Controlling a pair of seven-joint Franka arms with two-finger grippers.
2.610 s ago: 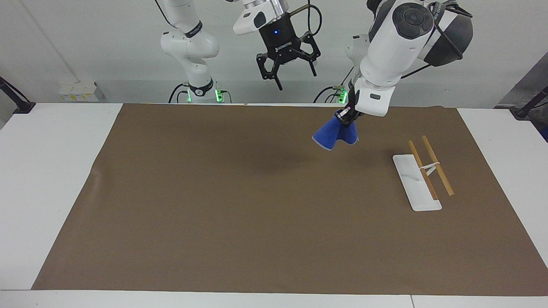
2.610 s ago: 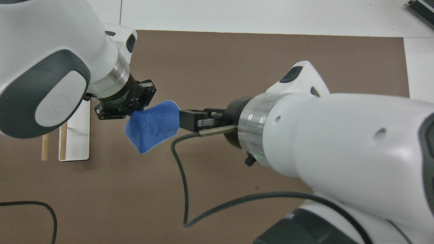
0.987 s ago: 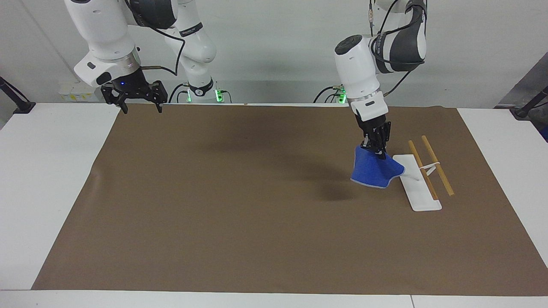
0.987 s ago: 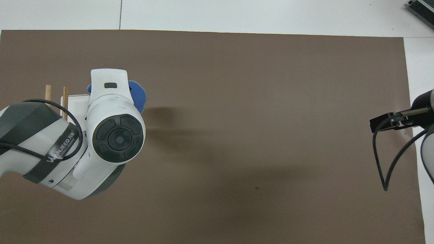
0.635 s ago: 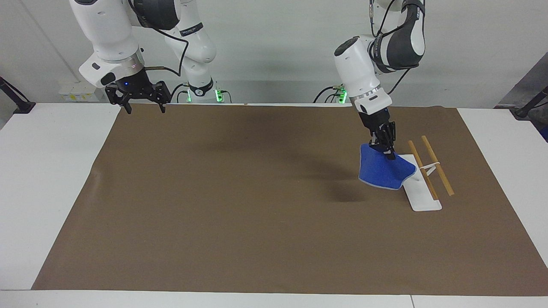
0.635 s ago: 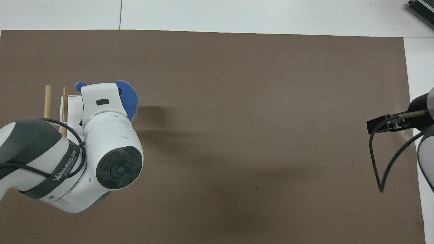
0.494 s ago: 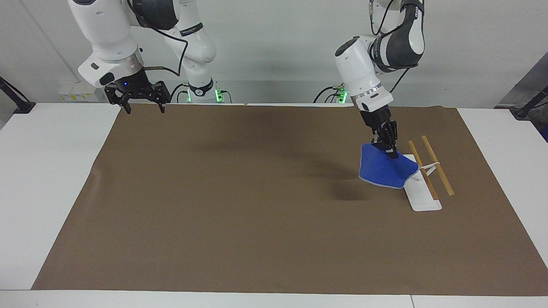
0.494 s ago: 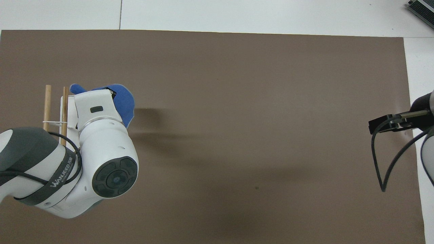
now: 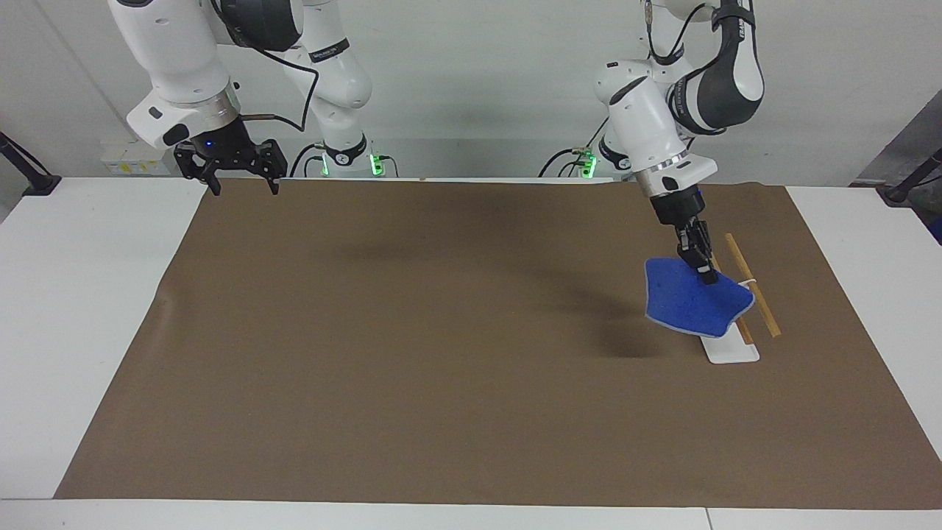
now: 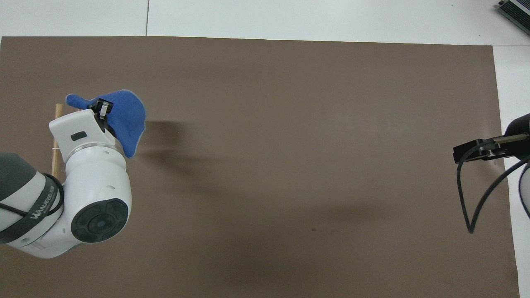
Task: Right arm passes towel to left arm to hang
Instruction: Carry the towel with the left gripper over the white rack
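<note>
The bright-blue towel (image 9: 692, 302) (image 10: 124, 118) hangs in the air from my left gripper (image 9: 705, 274) (image 10: 103, 108), which is shut on its upper edge. The cloth hangs above the rack, hiding most of its white base (image 9: 732, 349) and part of the nearer wooden bar; the other wooden bar (image 9: 752, 285) (image 10: 55, 138) shows beside it. My right gripper (image 9: 237, 185) (image 10: 472, 152) stands open and empty, waiting above the mat's edge at the right arm's end of the table.
A brown mat (image 9: 441, 353) covers most of the white table (image 9: 81, 309). A black cable (image 10: 466, 198) loops from the right arm's wrist.
The left gripper has carried the towel sideways to above the rack, where the cloth still hangs in the air. The right arm has moved sideways and down.
</note>
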